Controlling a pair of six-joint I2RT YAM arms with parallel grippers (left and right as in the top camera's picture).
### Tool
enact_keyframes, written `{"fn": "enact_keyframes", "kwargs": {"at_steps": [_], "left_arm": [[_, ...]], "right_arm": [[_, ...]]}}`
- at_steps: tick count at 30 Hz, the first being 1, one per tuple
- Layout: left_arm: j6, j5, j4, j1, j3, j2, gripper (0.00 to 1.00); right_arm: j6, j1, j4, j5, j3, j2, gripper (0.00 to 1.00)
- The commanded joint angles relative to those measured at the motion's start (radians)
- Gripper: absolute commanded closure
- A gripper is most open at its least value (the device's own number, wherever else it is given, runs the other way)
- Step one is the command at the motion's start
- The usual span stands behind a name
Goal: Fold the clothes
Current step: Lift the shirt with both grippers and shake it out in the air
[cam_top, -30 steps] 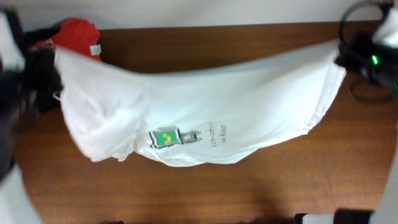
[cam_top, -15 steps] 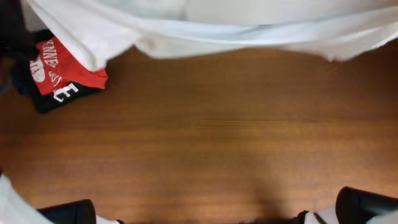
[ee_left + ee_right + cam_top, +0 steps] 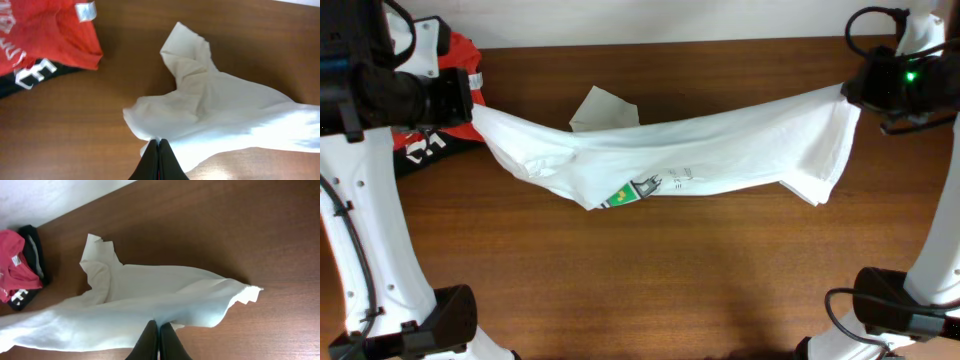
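Observation:
The white T-shirt (image 3: 680, 160) hangs stretched between my two grippers across the back half of the table, sagging in the middle. Its small green-and-grey print (image 3: 625, 193) faces up near the lower edge. My left gripper (image 3: 470, 100) is shut on the shirt's left end; the left wrist view shows the jaws (image 3: 158, 142) pinching the cloth (image 3: 220, 115). My right gripper (image 3: 850, 92) is shut on the right end; the right wrist view shows the jaws (image 3: 158, 326) pinching the cloth (image 3: 145, 305). One sleeve (image 3: 603, 107) lies on the table behind.
A red shirt with white lettering (image 3: 455, 60) lies on dark folded garments (image 3: 415, 160) at the back left corner, also in the left wrist view (image 3: 45, 35). The brown wooden table (image 3: 670, 280) extends in front. Arm bases stand at the front corners.
The shirt was swung up over the camera half a second ago; now it hangs lower and narrower, stretched between both grippers, with both arms back at the rear corners.

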Motion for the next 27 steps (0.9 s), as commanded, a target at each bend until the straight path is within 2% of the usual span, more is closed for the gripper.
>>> {"fn": "enact_keyframes", "kwargs": {"at_steps": [1,3,4,7,8,10,12,14,15,17,19,22,24,26,27], "left_arm": [[0.024,0.003,0.216,-0.041,0.002,0.080,1.00],[0.023,-0.001,0.487,-0.073,0.003,0.119,0.99],[0.022,-0.019,0.565,-0.077,0.062,0.114,0.99],[-0.008,-0.034,0.607,-0.032,0.481,0.114,0.99],[-0.008,-0.034,0.600,-0.025,0.595,0.114,0.99],[-0.014,-0.034,0.552,-0.025,0.705,0.111,0.99],[-0.013,-0.061,0.407,-0.024,0.661,0.120,0.99],[-0.010,-0.060,0.279,-0.025,0.531,0.198,1.00],[-0.003,-0.061,0.195,-0.024,0.411,0.264,0.99],[-0.003,-0.059,0.144,-0.024,0.275,0.333,0.99],[-0.003,-0.049,0.068,-0.024,0.232,0.336,1.00],[-0.003,-0.043,-0.039,-0.025,0.228,0.217,1.00],[-0.003,0.014,-0.039,-0.039,0.212,0.103,1.00],[-0.003,0.019,-0.039,-0.077,0.122,0.000,1.00],[-0.003,0.019,-0.039,-0.109,-0.009,-0.081,1.00]], "right_arm": [[-0.009,0.050,0.119,-0.004,0.000,0.068,0.96],[0.021,0.074,0.324,-0.005,0.005,0.102,0.96],[0.041,0.052,0.364,-0.005,0.058,0.095,0.96],[0.089,-0.134,0.331,-0.055,0.426,0.094,0.96],[0.089,-0.190,0.318,-0.089,0.490,0.092,0.96],[0.057,-0.276,0.232,-0.105,0.542,0.089,0.96],[-0.012,-0.270,0.128,-0.100,0.491,0.101,0.96],[-0.051,-0.217,0.025,-0.075,0.378,0.141,0.96],[-0.097,-0.175,-0.006,-0.075,0.270,0.161,0.96],[-0.100,-0.125,-0.006,-0.073,0.090,0.161,0.96],[-0.099,-0.107,-0.006,0.000,-0.038,0.142,0.96],[-0.077,-0.125,-0.006,0.031,-0.155,0.044,0.96],[-0.076,-0.136,-0.006,0.074,-0.233,-0.066,0.96],[-0.061,-0.134,-0.006,0.135,-0.363,-0.161,0.96],[-0.061,-0.137,-0.006,0.143,-0.454,-0.209,0.96]]}}
